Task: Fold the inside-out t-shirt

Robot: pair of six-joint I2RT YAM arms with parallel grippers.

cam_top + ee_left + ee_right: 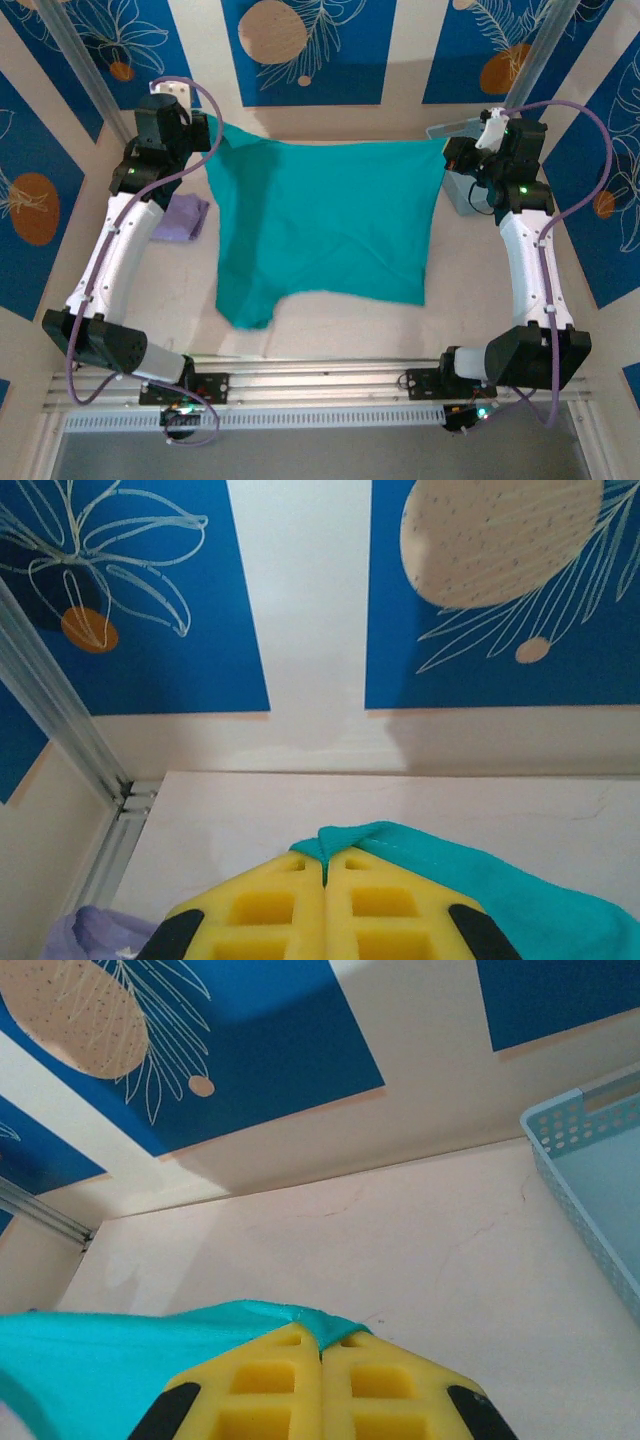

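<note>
Across the pale table (330,325), between walls with blue leaf-print panels (310,70), the inside-out t-shirt (320,225) is spread, its far corners pinched by the closed left gripper (325,865) and the closed right gripper (322,1345). A lavender garment (180,217) lies at left beside the left arm. The right wrist view shows the perforated wall of a light-blue basket (575,1130) at right; from above its holes cannot be made out

The teal t-shirt (320,225) spans the middle of the top view and bars any crossing there. Below its hem, lower centre, a strip of bare table (340,325) lies open. A lavender garment (180,217) sits at mid-left beside the left arm (115,250). A pale blue basket (458,195) crowds the right arm (530,260) at upper right. In both wrist views the tabletop ahead is clear to the wall (310,600).
</note>
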